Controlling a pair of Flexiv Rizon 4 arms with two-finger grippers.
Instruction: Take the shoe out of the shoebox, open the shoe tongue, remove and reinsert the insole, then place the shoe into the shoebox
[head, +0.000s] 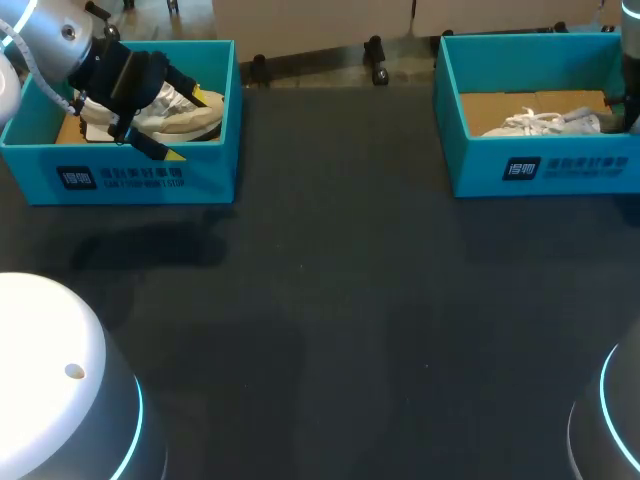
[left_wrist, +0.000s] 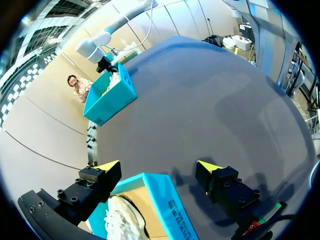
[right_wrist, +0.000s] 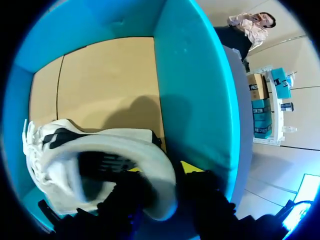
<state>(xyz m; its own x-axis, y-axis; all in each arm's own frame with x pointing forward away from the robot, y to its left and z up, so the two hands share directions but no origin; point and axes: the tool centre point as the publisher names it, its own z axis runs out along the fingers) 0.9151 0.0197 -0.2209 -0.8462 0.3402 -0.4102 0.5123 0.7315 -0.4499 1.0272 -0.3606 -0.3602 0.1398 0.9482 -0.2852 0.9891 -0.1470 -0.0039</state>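
Observation:
Two teal shoeboxes stand at the table's back. In the right shoebox (head: 540, 165) a white shoe (head: 545, 122) lies on the cardboard floor. My right gripper (right_wrist: 162, 169) is at this white shoe's (right_wrist: 90, 150) heel, one finger inside the collar and one outside, open a little. In the left shoebox (head: 150, 180) lies a beige shoe (head: 185, 112). My left gripper (head: 190, 125) hangs open over that box's front wall (left_wrist: 160, 200), with its fingers on either side of the wall. The beige shoe (left_wrist: 122, 222) is just under it and untouched.
The dark table top (head: 330, 320) stretches between and in front of the boxes. My right arm (head: 630, 100) comes in at the right box's far end. The box walls (right_wrist: 195, 85) stand close around the right gripper.

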